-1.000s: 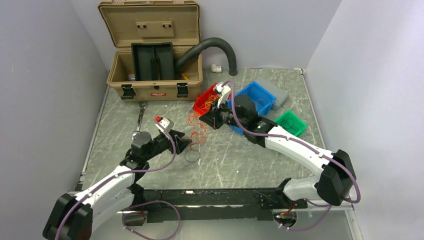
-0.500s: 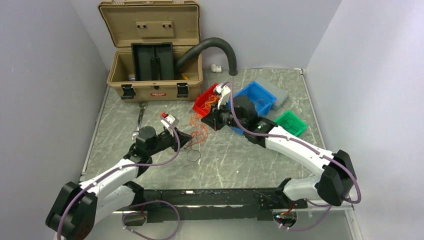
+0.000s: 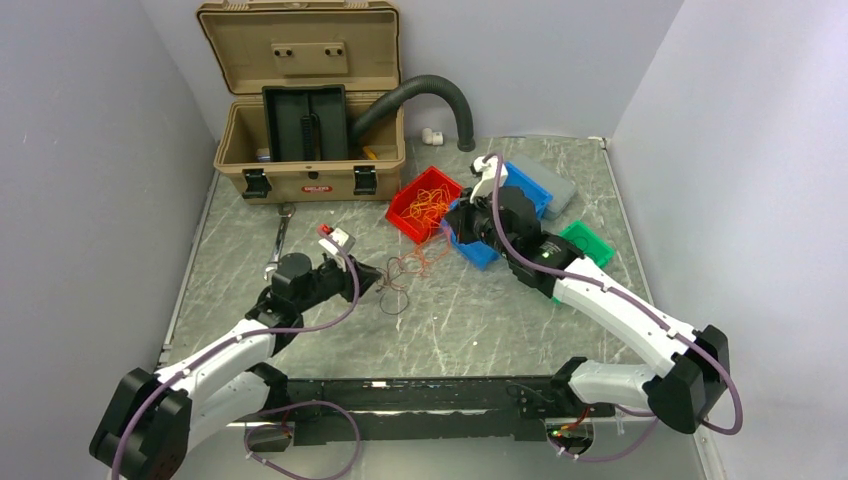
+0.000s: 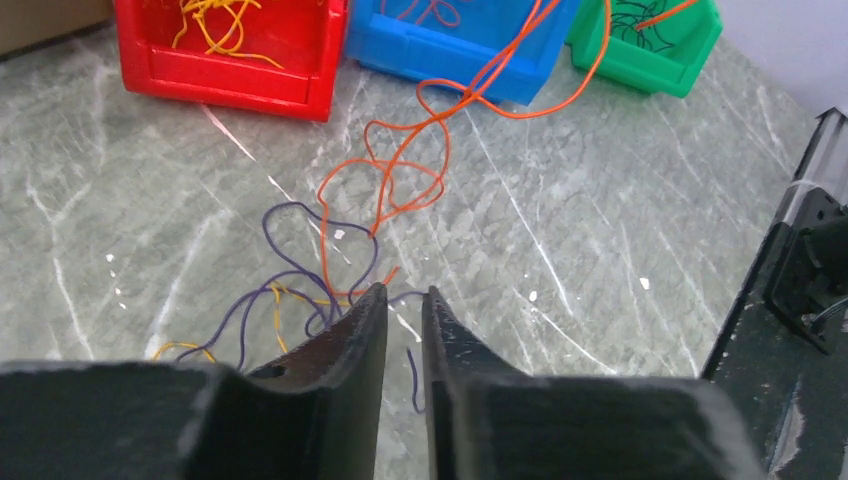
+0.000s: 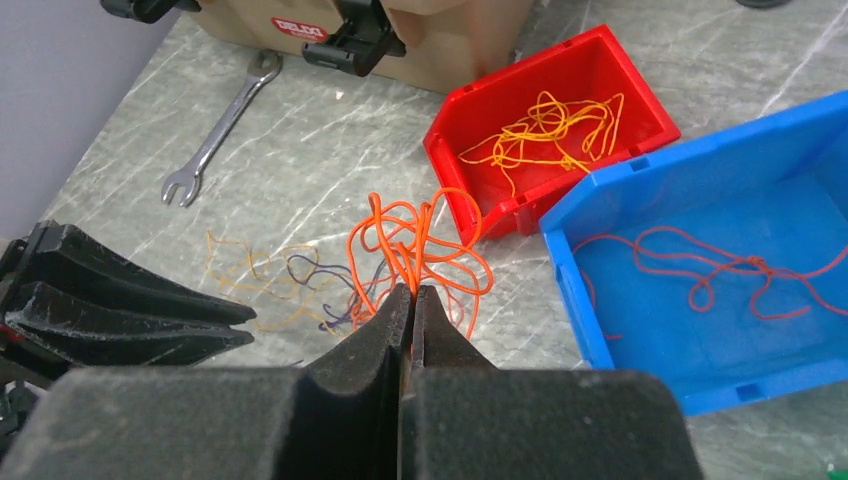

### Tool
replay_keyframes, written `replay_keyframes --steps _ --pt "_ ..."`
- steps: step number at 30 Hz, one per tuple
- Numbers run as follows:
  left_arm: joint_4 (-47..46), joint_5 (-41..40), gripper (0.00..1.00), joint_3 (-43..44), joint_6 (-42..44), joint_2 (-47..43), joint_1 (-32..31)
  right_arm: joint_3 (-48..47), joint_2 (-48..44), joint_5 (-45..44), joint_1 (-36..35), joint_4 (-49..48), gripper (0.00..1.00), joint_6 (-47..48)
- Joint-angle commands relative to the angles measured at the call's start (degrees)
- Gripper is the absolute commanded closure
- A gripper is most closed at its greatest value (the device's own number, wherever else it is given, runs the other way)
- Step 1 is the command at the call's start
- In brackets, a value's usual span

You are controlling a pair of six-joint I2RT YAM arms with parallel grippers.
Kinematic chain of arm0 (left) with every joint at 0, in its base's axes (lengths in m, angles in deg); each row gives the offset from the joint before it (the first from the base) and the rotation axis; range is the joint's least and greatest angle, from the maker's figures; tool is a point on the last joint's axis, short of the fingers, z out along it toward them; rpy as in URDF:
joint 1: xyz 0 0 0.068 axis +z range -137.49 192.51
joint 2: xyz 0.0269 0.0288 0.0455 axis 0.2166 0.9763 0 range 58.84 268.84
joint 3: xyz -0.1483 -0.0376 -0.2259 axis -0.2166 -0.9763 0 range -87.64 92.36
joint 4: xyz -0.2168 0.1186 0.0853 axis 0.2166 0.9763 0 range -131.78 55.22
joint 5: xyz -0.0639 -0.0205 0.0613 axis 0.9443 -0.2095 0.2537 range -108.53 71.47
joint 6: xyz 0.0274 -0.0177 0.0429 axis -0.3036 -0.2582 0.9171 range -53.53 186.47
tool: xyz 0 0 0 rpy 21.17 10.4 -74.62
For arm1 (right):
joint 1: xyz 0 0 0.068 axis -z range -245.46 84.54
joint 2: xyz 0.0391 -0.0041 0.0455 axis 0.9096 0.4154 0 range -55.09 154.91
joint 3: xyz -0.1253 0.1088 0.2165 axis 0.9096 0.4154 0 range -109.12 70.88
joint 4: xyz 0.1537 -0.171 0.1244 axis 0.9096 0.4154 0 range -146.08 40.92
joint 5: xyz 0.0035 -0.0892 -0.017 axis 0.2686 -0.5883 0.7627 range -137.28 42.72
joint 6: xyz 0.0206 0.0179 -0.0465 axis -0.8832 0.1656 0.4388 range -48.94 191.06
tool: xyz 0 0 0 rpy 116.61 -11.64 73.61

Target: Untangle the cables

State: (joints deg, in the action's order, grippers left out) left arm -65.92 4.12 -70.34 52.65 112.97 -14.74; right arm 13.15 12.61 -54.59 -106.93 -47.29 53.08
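A loose tangle of thin purple and yellow cables (image 4: 290, 290) lies on the table, also in the top view (image 3: 396, 282) and the right wrist view (image 5: 280, 270). An orange cable (image 4: 400, 180) rises from it in loops toward the blue bin. My right gripper (image 5: 412, 290) is shut on this orange cable (image 5: 420, 240) and holds it above the table by the blue bin (image 3: 449, 236). My left gripper (image 4: 404, 292) hovers well above the table by the tangle's left edge. Its jaws stand a narrow gap apart with nothing clearly between them.
A red bin (image 3: 405, 222) holds yellow-orange wires. A blue bin (image 5: 580, 260) holds a red wire. A green bin (image 4: 640, 70) holds black wires. An open tan toolbox (image 3: 310, 180), a ribbed black hose (image 3: 430, 88) and a wrench (image 3: 280, 235) are at the back left.
My right gripper has moved right and back toward the blue bin, drawing the orange cable out of the tangle and uncovering the red bin. The left gripper stays at the tangle.
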Motion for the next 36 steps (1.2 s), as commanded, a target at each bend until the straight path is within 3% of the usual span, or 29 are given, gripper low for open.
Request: replay_keyframes --steps 1,3,6,19,27,29,33,35,36 --pt "-0.55 1.2 0.59 2.64 1.89 1.12 -0.82 -4.26 -1.32 1.35 1.15 1.25 1.0 -2.16" --pt "-0.23 -0.84 0.36 2.86 2.6 1.42 -2.12 -5.78 -1.13 3.95 1.15 1.73 1.0 -2.68" --pt "-0.79 -2.23 0.23 3.18 4.11 2.47 -3.87 -7.74 -0.94 6.56 1.11 2.76 1.0 -3.54" --pt "-1.81 -4.8 0.27 4.71 5.58 4.77 -5.99 -11.76 -2.56 22.55 1.08 3.32 1.0 -9.62" --pt "-1.12 -3.91 0.41 7.25 5.04 7.83 -6.12 -8.17 -3.96 29.02 0.91 -0.74 1.0 -15.01" --pt "-0.79 -3.43 0.48 7.92 4.86 8.61 -6.13 -8.07 -4.47 28.96 0.95 -0.31 1.0 -15.09" --pt "-0.36 -3.83 0.71 8.62 4.26 9.22 -6.16 -7.5 -5.58 25.81 0.95 1.29 1.0 -14.93" --pt "0.01 -3.54 0.95 9.22 3.9 9.68 -6.24 -7.49 -5.65 25.24 0.94 2.01 1.0 -15.14" --pt "0.55 -3.42 1.0 9.59 3.85 9.92 -6.21 -7.5 -5.67 24.82 0.95 2.29 1.0 -15.16"
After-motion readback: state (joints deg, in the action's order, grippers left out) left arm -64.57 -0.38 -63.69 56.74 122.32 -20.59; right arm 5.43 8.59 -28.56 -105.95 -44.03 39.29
